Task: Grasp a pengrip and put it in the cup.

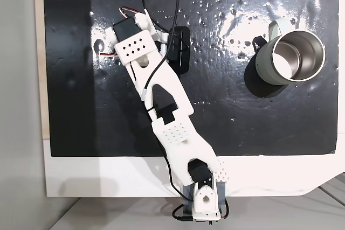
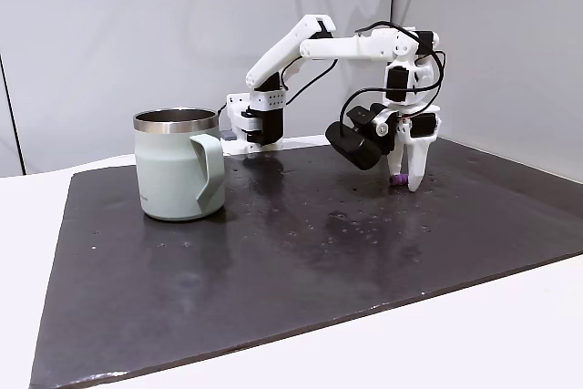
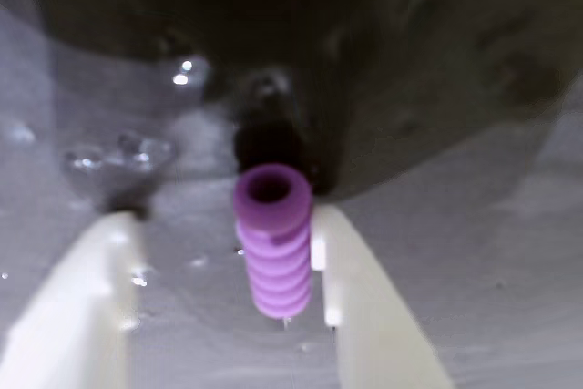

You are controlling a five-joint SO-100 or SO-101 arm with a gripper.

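Note:
The purple ribbed pengrip [image 3: 273,252] lies on the black mat between my gripper's [image 3: 223,225] two white fingers in the wrist view. It sits close against the right finger [image 3: 351,289], while a wide gap separates it from the left finger [image 3: 91,289]. The gripper is open. Seen from the side, my gripper [image 2: 406,181] points down at the mat's far right with the pengrip [image 2: 397,179] at its tips. The grey-green cup [image 2: 173,170] stands upright to the left, handle toward the camera. From above, the cup [image 1: 267,63] sits at the right.
The white arm [image 1: 161,95] stretches diagonally from its base [image 1: 202,203] at the lower edge across the black mat [image 1: 242,127]. A black servo block [image 1: 180,49] hangs by the wrist. The shiny, wrinkled mat lies on a white table [image 2: 455,343].

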